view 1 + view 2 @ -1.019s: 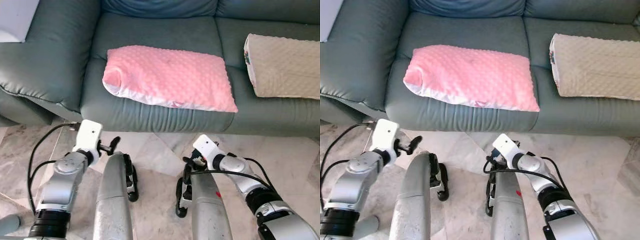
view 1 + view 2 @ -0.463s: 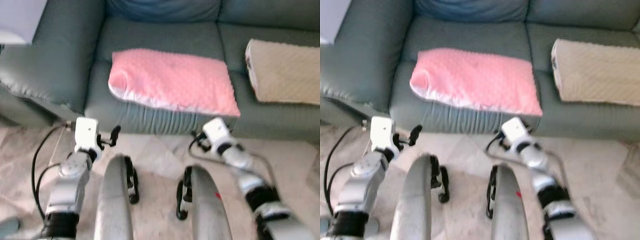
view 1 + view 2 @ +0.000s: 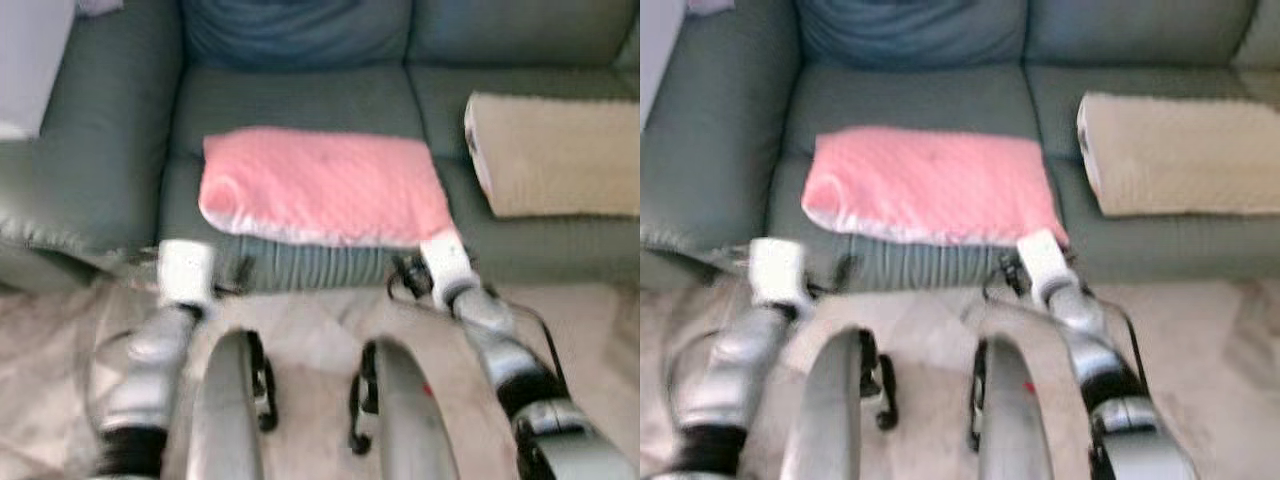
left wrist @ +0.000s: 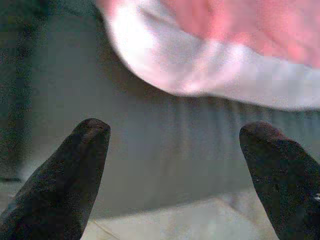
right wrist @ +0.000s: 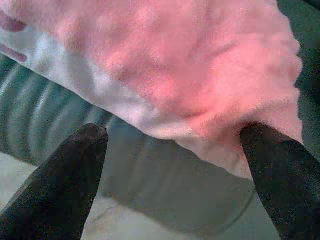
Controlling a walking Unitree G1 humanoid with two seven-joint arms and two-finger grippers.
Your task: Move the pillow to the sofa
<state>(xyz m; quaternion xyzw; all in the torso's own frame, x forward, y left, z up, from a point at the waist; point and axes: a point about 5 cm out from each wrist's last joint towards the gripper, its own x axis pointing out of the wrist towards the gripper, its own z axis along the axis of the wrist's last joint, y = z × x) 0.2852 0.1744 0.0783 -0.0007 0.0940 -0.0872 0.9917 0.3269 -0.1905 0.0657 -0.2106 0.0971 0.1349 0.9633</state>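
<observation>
A pink pillow (image 3: 322, 186) is seen lying flat on the seat of a grey-green sofa (image 3: 290, 95), its front edge at the cushion's lip; the left gripper (image 4: 175, 172) is held open, fingers spread, before the sofa's front below the pillow's white-trimmed left corner, not touching it; the right gripper (image 5: 175, 175) is likewise held open at the pillow's right front corner, one finger (image 5: 282, 175) just beside the pink fabric; a beige cushion (image 3: 555, 152) is seen further right on the next seat.

Pink pillow (image 3: 322, 183) is nubby plush cloth; the sofa (image 3: 300, 95) smooth grey-green leather, faintly glossy.
</observation>
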